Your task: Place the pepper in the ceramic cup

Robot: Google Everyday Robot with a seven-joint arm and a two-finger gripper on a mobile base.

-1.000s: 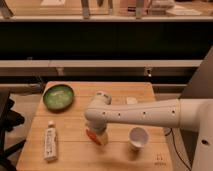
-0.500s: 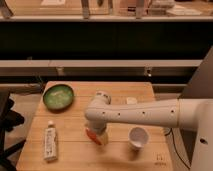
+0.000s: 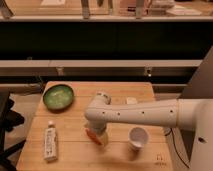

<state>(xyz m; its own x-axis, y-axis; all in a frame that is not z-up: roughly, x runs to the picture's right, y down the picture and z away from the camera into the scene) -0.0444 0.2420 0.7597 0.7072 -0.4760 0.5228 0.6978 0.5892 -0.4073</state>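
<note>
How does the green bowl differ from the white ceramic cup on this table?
The green bowl is green; the ceramic cup is white. The bowl is wide and shallow; the cup is narrower and much smaller. The bowl stands at the far left of the table; the cup stands near the front, right of the hand, which is low beside the pepper. Both are round and upright.

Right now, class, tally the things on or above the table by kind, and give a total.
Green bowl: 1
White cup: 1
White tube: 1
Red pepper: 1, at the gripper, between tube and cup
Small pale item: 1
Total: 5
</note>
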